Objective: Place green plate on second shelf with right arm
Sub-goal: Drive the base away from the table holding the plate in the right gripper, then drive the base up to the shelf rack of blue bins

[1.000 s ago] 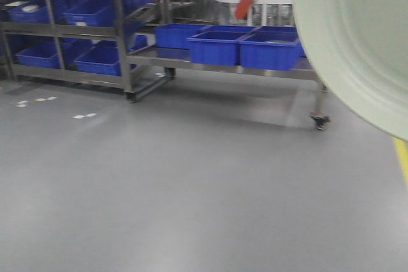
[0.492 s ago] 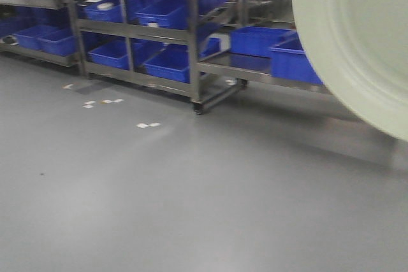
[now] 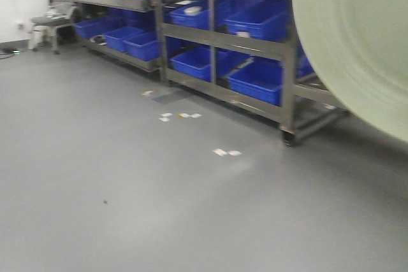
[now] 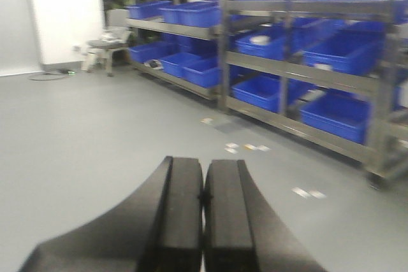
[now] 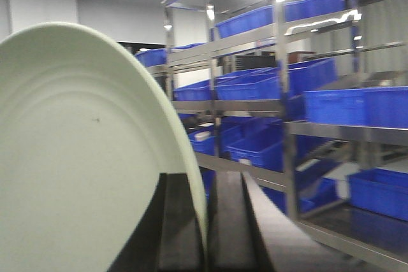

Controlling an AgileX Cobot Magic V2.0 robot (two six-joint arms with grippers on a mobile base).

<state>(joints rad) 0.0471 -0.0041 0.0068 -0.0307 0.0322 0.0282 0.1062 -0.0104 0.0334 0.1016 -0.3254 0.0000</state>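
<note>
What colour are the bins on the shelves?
Solid blue bins, clearest in the left wrist view; the shelves are grey metal.

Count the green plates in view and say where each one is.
1. The green plate is clamped at its rim in the right gripper. None shows on the shelves, though the blue bins could hide others.

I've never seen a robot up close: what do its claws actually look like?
Both the left claw and the right claw have two broad, flat, matte black fingers with straight inner faces and outer sides that flare toward the base. No cables or markings show.
</note>
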